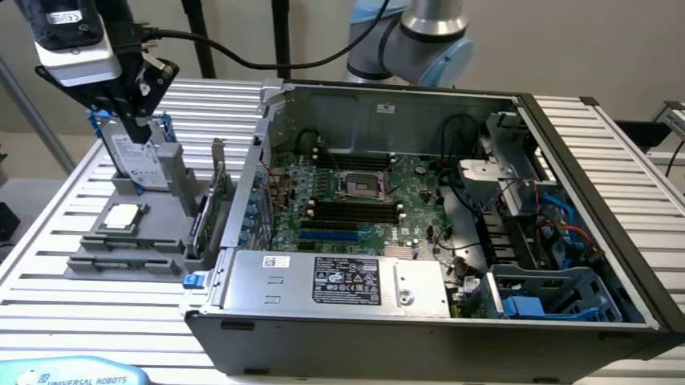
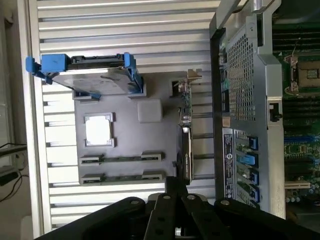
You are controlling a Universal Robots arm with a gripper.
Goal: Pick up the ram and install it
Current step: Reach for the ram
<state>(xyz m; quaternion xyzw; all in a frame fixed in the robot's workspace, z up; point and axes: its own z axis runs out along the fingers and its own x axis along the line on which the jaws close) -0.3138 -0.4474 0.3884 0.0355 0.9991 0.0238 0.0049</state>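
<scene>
Running left-right in exterior view: ram (image 1: 124,242)

Slatted table (image 1: 64,321). Open PC case (image 1: 428,341) lies on it, with the motherboard (image 1: 412,180) and its CPU socket (image 1: 358,186) exposed. PSU (image 1: 342,281) along the near wall, blue drive cage (image 1: 557,298) in the corner. Grey holder (image 1: 112,241) beside the case holds a hard drive (image 1: 147,168) upright in a blue frame and a CPU (image 1: 121,215) lying flat. Expansion card (image 1: 220,204) stands upright between holder and case.
</scene>
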